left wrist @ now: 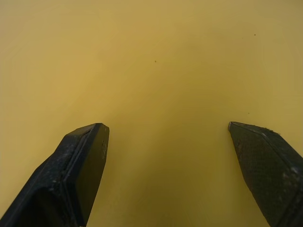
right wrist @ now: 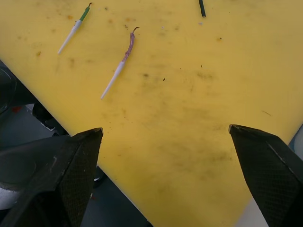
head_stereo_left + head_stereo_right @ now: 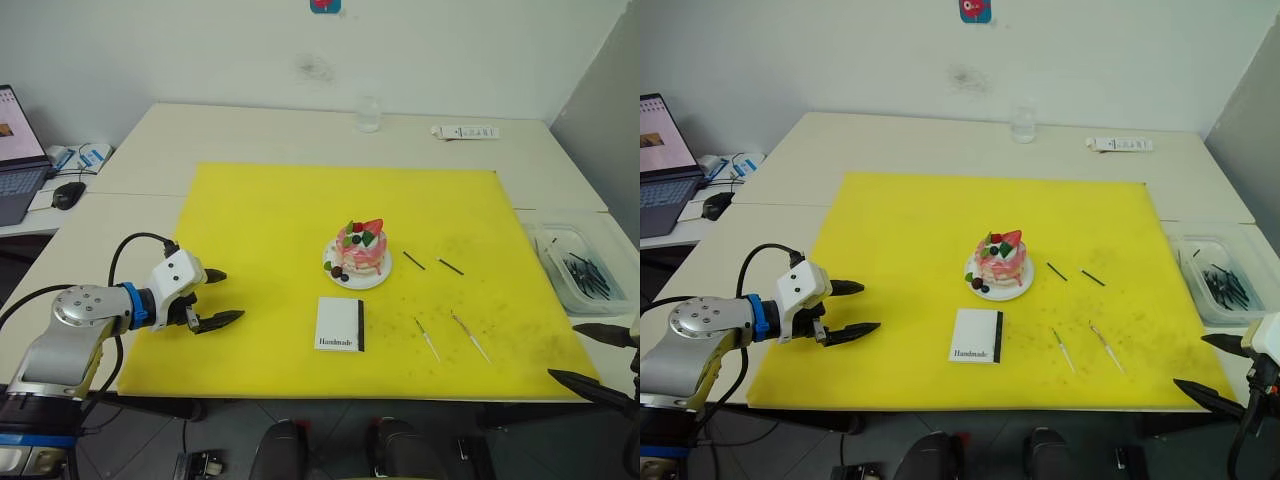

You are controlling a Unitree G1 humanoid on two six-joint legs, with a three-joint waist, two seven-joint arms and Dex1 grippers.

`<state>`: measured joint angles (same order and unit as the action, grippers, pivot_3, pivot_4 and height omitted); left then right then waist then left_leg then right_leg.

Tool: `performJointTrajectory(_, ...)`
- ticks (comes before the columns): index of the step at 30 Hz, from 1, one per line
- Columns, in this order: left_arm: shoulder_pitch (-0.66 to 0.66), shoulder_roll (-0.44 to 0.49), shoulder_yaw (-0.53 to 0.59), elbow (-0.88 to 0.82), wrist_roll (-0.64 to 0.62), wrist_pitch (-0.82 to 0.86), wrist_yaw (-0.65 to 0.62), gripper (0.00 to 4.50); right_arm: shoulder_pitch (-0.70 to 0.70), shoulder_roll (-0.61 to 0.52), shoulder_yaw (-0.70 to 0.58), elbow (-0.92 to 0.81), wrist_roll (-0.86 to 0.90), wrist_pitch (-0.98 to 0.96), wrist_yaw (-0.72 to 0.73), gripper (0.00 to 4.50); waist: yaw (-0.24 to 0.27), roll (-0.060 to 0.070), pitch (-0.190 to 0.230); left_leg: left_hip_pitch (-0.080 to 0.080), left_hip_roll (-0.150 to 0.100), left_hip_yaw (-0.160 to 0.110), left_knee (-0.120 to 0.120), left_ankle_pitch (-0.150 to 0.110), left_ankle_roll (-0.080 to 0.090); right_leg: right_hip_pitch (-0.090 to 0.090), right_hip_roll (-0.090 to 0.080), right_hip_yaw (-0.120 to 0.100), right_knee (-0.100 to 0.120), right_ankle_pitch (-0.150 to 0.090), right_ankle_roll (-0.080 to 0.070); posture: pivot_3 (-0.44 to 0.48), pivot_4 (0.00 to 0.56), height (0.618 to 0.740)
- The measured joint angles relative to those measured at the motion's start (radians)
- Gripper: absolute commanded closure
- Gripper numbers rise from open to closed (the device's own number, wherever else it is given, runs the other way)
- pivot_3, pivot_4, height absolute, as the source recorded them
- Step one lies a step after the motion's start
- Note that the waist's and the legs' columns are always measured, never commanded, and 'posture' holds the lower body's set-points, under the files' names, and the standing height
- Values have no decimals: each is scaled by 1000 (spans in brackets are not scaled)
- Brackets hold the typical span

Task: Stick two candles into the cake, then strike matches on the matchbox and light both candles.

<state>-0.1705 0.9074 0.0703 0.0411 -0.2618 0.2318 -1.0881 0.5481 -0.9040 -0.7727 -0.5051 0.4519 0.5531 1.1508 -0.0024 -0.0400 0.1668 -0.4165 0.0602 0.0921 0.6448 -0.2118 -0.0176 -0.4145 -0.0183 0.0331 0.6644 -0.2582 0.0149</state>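
A: Candles (image 3: 448, 337) — where?
B: Flat on yellow mat (image 3: 270, 210), just ahead of right gripper (image 3: 1218, 367), jaws apart. Cake (image 3: 360, 252) beyond them.
A: Left gripper (image 3: 218, 298)?
B: Jaws apart too, nothing between, well off from cake.

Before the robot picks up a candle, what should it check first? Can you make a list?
1. Both candles free to grab: ok. One candle and the other candle lie flat on the yellow mat, apart from each other.
2. Right gripper ready: ok. Its fingers are open and empty, at the mat's near right corner.
3. Left gripper out of the way: ok. Open, empty, over the mat's left side.
4. Cake ready for candles: ok. It sits upright on its plate, nothing stuck in it yet.
5. Matchbox and matches within view: ok. Box lies in front of the cake, matches to its right.
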Motion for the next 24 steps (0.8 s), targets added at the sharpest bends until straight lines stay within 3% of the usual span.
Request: performJointTrajectory(24,32,7,20,-44,-7,59,17,29,-35,-11,43,40,-9,-42,3,0,0,0,0,0,0,0,0,0,0,0,0,0,0,0,0,0,150,727)
